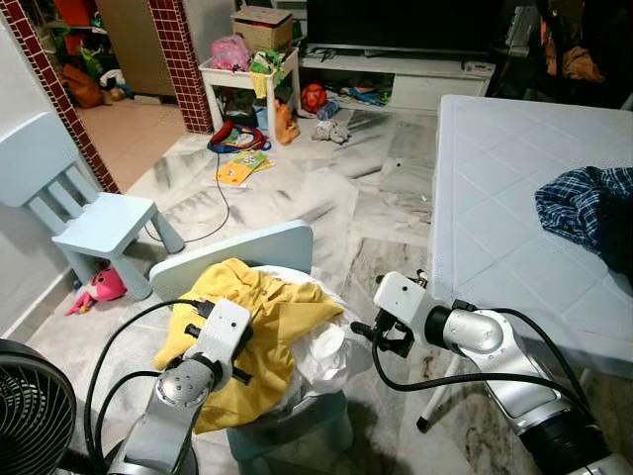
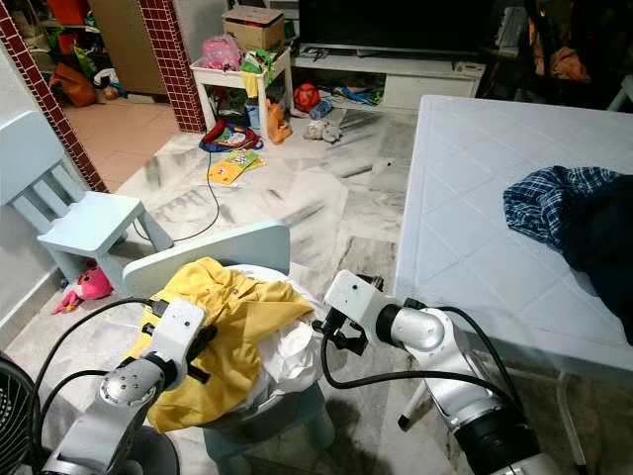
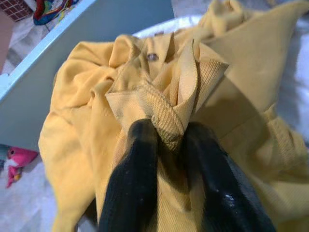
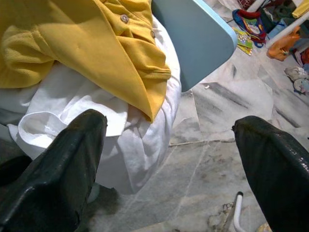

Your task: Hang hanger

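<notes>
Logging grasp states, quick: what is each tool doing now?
Left tool: closed, pinching the yellow shirt.
Right tool: open, holding nothing.

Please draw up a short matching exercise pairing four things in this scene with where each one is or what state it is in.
Things:
1. yellow shirt
2. plaid shirt
3. right pincer
4. pink soft toy

Places or states:
A. lying on the white table
B. open, above the marble floor beside the white cloth
C. on the floor by the small blue chair
D. pinched at a fold by the left pincer

Pairs: 1-D, 2-A, 3-B, 4-C
</notes>
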`<state>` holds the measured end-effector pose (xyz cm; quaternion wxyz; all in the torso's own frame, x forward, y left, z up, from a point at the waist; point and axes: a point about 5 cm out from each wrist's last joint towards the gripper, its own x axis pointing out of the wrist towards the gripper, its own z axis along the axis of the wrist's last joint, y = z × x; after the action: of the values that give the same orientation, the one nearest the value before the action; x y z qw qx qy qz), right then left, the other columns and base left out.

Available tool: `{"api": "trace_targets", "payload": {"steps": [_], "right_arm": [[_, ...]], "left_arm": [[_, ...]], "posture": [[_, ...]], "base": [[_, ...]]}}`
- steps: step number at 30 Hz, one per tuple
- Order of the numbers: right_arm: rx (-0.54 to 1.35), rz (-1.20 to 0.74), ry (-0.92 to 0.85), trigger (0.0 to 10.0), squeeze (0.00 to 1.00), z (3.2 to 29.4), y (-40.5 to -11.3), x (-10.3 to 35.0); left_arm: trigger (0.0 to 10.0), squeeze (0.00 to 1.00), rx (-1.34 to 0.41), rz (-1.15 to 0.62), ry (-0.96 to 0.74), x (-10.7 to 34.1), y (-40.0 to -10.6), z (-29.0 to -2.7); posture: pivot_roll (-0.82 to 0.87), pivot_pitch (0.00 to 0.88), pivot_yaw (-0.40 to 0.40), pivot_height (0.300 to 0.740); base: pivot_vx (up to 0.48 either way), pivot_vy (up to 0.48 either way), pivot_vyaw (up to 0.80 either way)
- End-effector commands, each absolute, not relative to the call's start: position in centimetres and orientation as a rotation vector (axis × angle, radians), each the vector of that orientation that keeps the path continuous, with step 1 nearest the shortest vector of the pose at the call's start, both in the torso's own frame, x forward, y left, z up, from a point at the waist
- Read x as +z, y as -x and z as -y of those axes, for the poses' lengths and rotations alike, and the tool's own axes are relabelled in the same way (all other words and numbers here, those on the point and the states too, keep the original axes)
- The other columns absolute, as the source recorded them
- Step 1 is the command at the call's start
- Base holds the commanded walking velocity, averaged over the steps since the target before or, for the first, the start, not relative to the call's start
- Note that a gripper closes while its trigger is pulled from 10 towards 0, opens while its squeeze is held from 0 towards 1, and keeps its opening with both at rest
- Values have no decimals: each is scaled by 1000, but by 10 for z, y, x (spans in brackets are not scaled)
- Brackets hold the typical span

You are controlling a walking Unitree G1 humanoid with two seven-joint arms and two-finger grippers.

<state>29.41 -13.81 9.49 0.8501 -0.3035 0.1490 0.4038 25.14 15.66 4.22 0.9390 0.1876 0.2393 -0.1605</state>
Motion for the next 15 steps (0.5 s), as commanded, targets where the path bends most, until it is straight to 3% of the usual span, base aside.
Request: {"api": "trace_targets", "payload": {"steps": [1,3,4,5,7,9,10,11,15], "right_arm": [[845,-289,646,10000,0,138,-298,101],[846,-292,647,10000,0,139,-297,100],[846,-293,648,10000,0,139,-297,100],[846,-294,648,10000,0,139,-296,100],[847,-294,648,10000,0,139,-297,100],[847,-294,648,10000,0,139,-297,100],[846,-295,650,10000,0,139,-297,100],[845,-295,650,10000,0,139,-297,100],[849,-295,649,10000,0,138,-297,99]], "left_arm": [[10000,1000,-315,-478,-433,46,-250,-158],[10000,1000,-335,-489,-460,46,-245,-154],[10000,835,-350,-508,-451,45,-241,-152],[10000,51,-358,-516,-449,44,-239,-150],[10000,0,-355,-518,-456,44,-238,-150],[10000,0,-350,-517,-465,45,-236,-151],[10000,686,-353,-517,-464,46,-234,-151],[10000,1000,-351,-516,-462,49,-232,-152],[10000,1000,-351,-503,-491,53,-233,-152]], "posture": [[-75,2,26,740],[-76,3,27,740],[-76,3,27,740],[-76,3,27,740],[-76,3,27,740],[-77,5,28,740],[-77,5,28,740],[-77,5,28,740],[-67,5,25,740]], "base": [[0,0,0],[0,0,0],[0,0,0],[0,0,0],[0,0,0],[0,0,0],[0,0,0],[0,0,0],[0,0,0]]}}
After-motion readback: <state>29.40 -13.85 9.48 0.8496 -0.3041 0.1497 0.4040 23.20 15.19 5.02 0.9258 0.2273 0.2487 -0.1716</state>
